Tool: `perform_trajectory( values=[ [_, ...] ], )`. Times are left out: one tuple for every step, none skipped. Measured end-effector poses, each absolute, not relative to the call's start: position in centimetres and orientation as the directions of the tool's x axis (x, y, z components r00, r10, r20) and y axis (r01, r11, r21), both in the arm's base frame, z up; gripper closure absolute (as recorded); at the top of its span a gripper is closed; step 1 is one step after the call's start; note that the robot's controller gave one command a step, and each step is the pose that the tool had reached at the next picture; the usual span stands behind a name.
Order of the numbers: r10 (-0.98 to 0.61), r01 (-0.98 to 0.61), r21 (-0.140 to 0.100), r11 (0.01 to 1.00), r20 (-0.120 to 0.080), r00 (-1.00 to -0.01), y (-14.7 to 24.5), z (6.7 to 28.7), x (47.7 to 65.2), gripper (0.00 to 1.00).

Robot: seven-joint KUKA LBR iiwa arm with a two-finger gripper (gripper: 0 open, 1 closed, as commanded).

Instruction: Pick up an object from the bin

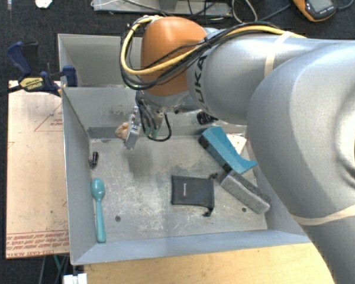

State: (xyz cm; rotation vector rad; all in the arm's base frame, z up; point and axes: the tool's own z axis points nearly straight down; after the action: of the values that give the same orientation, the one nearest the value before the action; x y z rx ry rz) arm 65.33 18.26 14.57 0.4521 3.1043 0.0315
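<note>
- A small tan lump [123,130] lies at the back left of the bin [165,242], near the rear wall; it sits just beside the hand [132,136], on the view's left of it
- The hand hangs low over the bin floor; I cannot tell whether it is open or closed, nor whether it grips the lump
- 1 small black piece [94,158] lies near, by the left wall; 1 teal spoon [98,209] lies in front of that
- A flat black pouch [192,191], a blue tool [227,149] and a grey bar [246,194] lie close together, toward the right
</note>
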Motion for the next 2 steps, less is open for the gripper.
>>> perform_trajectory(
  values=[
    [0.285, 0.285, 0.017, 0.958, 0.005, -0.959, 18.2, 17.2, 65.2, 1.0],
    [0.284, 0.284, 0.022, 0.959, -0.002, -0.959, 18.3, 19.7, 65.4, 1.0]
  ],
)
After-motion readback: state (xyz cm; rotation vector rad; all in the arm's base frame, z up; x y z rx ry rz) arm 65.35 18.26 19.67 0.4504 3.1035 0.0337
